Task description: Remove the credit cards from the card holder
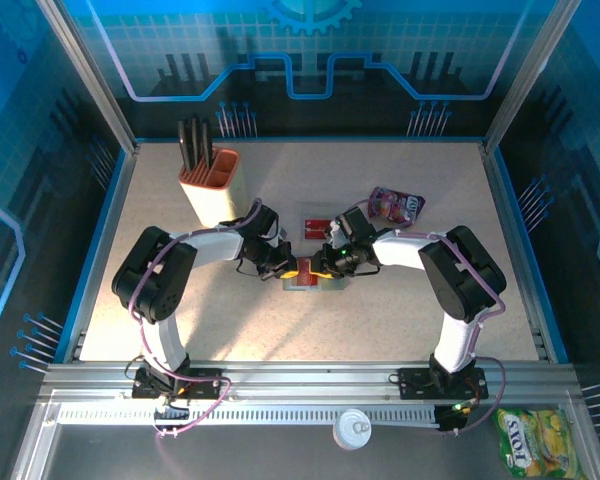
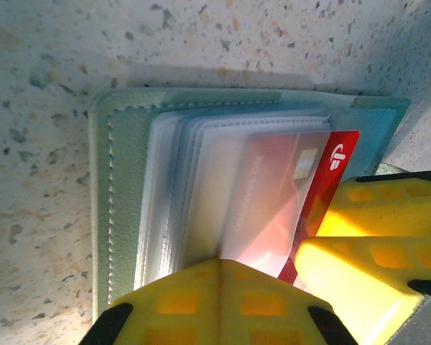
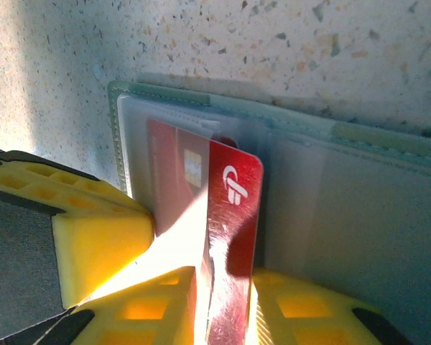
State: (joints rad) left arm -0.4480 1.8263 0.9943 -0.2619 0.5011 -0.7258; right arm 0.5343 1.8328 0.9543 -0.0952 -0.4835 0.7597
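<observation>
The grey-green card holder (image 2: 126, 215) lies open on the table, its clear plastic sleeves fanned out. My left gripper (image 2: 219, 262) is shut on the edge of one sleeve. A red credit card (image 3: 237, 187) with a white logo sticks partway out of a sleeve, and my right gripper (image 3: 226, 277) is closing on its free end. From above, both grippers, left (image 1: 285, 268) and right (image 1: 327, 264), meet over the card holder (image 1: 302, 282) at mid-table. Another red credit card (image 1: 314, 222) lies flat on the table just behind them.
An orange-and-cream knife block with black-handled knives stands at the back left. A pink snack pouch (image 1: 395, 204) lies at the back right. Blue walls enclose the speckled table (image 1: 230, 320). My right gripper's yellow fingers (image 2: 366, 237) crowd the left wrist view.
</observation>
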